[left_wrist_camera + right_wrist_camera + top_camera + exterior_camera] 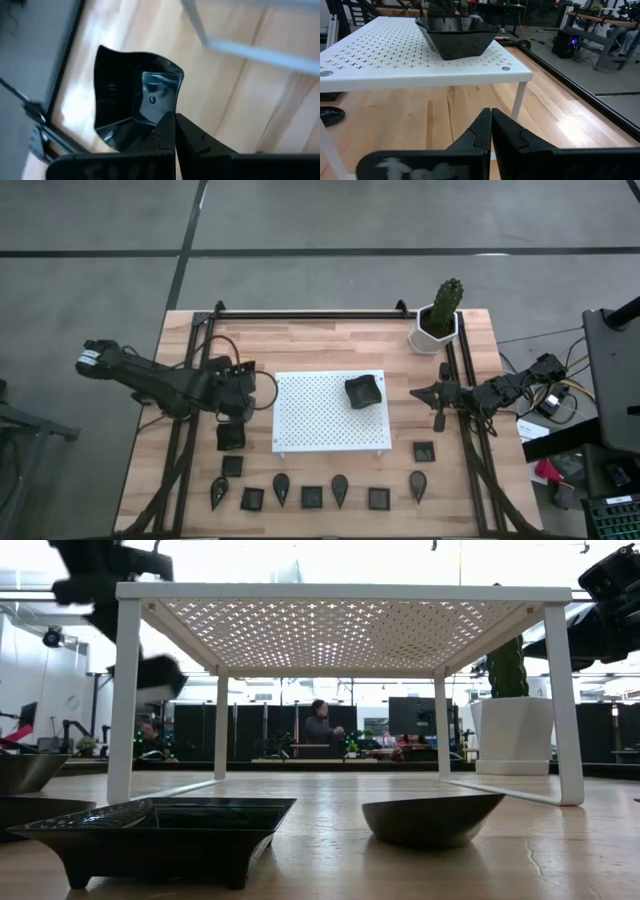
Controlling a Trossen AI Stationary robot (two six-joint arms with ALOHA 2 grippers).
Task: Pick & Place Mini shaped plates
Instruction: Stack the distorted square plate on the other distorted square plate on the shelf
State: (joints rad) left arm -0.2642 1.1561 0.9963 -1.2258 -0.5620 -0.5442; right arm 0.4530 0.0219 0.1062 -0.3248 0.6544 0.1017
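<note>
Eleven mini shaped plates (311, 497) (seven square, four teardrop): one square plate (364, 391) on the white board (320, 420) upper right, nine along the lower frame. Left gripper (232, 416) pinches another square plate (230, 436) left of the board; right gripper (437, 418) pressed together, right of it.

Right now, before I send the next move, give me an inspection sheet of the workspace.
Surface: wooden table, white perforated stand in the middle.
Job's things: one square black dish on the stand; other small black dishes in rows on the table's near side.
Clutter: potted cactus at a far corner.
Grippers: left gripper shut on a square dish beside the stand; right gripper shut, empty, on the stand's other side.
Cables: bundle off the right edge.
Surroundings: a person in the room behind.
</note>
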